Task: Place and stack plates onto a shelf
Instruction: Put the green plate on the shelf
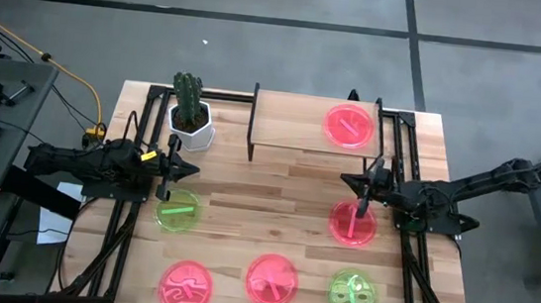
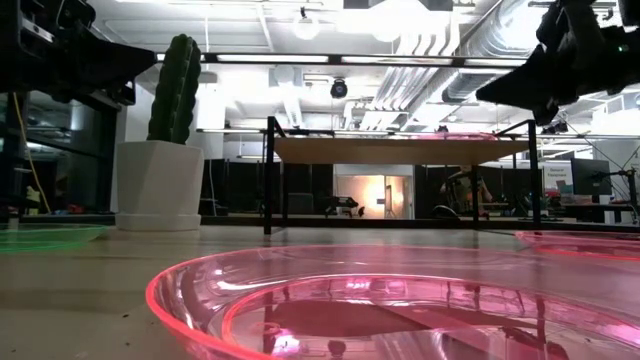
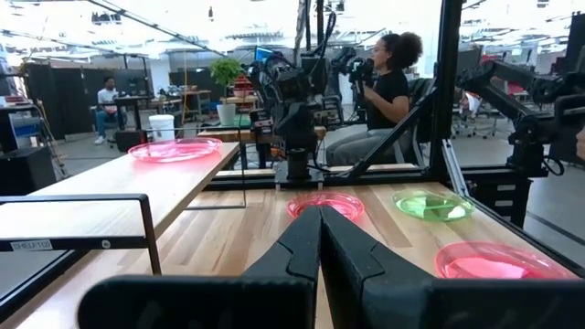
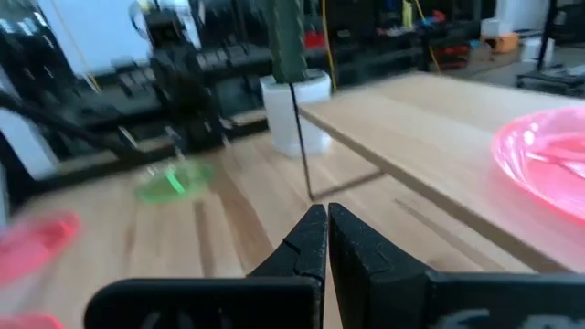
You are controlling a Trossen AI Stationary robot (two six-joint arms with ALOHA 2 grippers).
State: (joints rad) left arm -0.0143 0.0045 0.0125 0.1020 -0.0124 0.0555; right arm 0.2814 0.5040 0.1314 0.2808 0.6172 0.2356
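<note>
Resting on shelf, right end: one pink plate. Lying on table: five plates — green plate at left, pink plate at right, and along the front edge a pink one, a pink one and a green one. Hovering well above the table, a little behind the left green plate: left gripper, fingers pressed together, gripping nothing. Hovering beside the shelf's right end, over the right pink plate: right gripper, fingers closed, empty. Standing beside the shelf's left end: cactus pot.
</note>
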